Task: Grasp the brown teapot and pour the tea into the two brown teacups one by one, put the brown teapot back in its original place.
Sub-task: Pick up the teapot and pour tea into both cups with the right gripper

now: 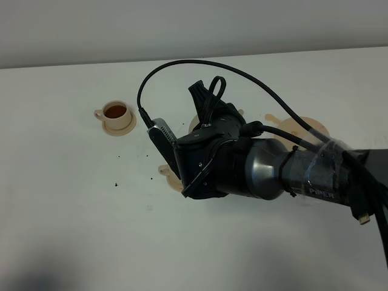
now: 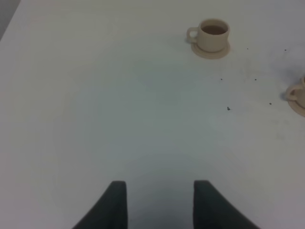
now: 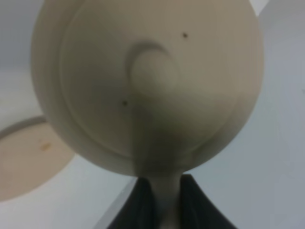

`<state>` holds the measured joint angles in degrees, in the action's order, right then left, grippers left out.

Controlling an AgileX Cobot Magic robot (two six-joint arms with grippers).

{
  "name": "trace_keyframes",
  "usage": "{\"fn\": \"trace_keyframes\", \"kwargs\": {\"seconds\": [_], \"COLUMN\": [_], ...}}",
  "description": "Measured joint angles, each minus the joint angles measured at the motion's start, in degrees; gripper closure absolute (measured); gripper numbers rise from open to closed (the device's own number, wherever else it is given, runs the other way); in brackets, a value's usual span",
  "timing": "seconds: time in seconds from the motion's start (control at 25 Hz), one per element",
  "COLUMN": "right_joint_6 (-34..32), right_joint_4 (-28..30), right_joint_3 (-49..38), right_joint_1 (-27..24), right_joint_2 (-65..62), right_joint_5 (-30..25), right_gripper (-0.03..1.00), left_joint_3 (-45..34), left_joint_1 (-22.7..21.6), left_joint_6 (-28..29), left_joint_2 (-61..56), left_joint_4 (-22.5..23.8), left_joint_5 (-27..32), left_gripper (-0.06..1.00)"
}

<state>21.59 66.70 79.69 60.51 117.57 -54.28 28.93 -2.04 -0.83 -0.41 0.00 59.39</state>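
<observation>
In the exterior high view the right arm (image 1: pixel 267 167) covers nearly all of the brown teapot (image 1: pixel 195 124), leaving only a pale sliver, and hides most of the nearer teacup (image 1: pixel 165 170), whose handle and saucer edge peek out. The large saucer (image 1: pixel 312 127) is partly hidden behind cables. In the left wrist view that second teacup (image 2: pixel 298 95) is cut off by the frame edge. The right wrist view is blurred, the teapot (image 3: pixel 147 81) filling it and overrunning the top.

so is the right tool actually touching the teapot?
Touching. The right wrist view shows the right tool closed on the brown teapot, its dark fingers pressed against both sides of the loop handle with no gap.
</observation>
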Motion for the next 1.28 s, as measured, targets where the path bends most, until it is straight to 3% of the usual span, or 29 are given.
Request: {"fn": "trace_keyframes", "kwargs": {"seconds": [1.28], "right_joint_6": [2.81], "right_joint_4": [3.62], "right_joint_3": [0.00], "right_joint_1": [0.00], "right_joint_2": [0.00], "right_joint_5": [0.60], "right_gripper": [0.85], "left_joint_3": [0.00], "left_joint_1": [0.00], "left_joint_6": [0.00], "left_joint_2": [0.00], "left_joint_4": [0.00], "left_joint_5": [0.00], "left_gripper": [0.57]}}
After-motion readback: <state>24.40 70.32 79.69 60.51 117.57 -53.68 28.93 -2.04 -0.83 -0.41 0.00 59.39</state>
